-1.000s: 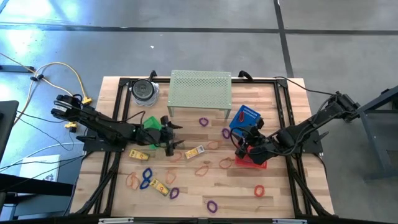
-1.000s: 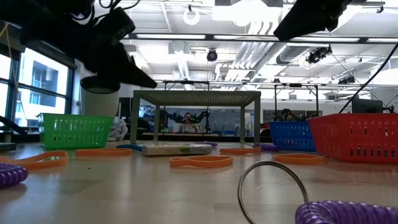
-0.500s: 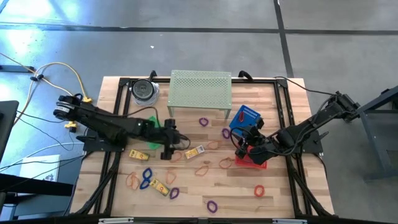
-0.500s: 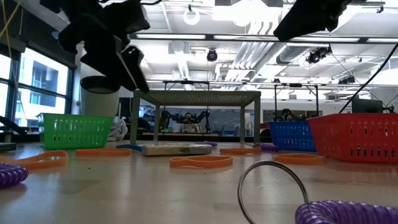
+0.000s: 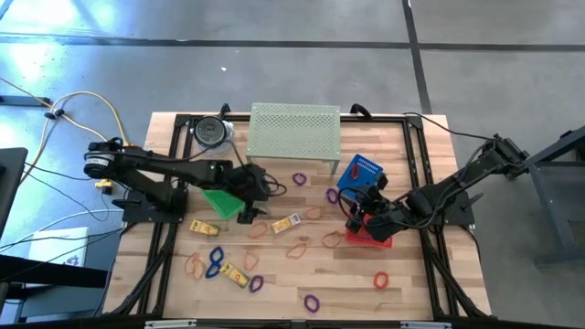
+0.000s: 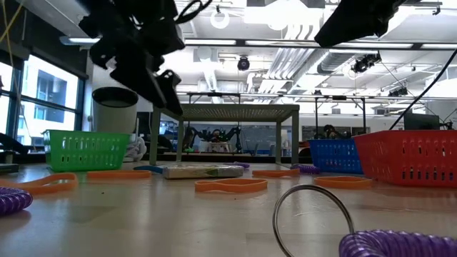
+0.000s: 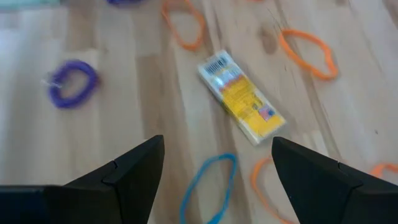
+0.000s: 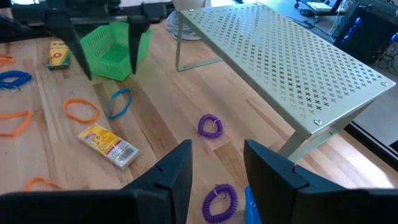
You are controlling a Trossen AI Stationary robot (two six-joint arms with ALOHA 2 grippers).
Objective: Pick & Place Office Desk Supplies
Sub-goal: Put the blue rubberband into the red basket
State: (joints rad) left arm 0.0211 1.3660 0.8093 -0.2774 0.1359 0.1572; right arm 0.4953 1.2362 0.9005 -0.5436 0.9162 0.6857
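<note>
Hovering: the left gripper [image 5: 259, 190] hangs above the bench [image 5: 402, 292], near the green basket [image 5: 219, 199], with its jaws spread wide and nothing between them.
Below it: in the left wrist view a yellow oblong piece [image 7: 241, 98] lies flat on the wood, a blue band [image 7: 210, 186] just beside it and orange bands [image 7: 306, 53] around.
Other supplies: purple coiled loops [image 5: 313, 301], more bands and two more yellow pieces [image 5: 204, 228] are scattered over the front half of the bench.
Right gripper: the right gripper [image 5: 352, 219] waits over the red basket [image 5: 370, 239], jaws partly apart, holding nothing.
Handling, bands: they look light, thin and soft; I judge they will bend and slip, so one finger should go inside the loop.
Handling, yellow piece: it seems stiff and light; taking it across the short width, at its middle, is probably safest.
Risk: a flat band may be missed against the wood.
</note>
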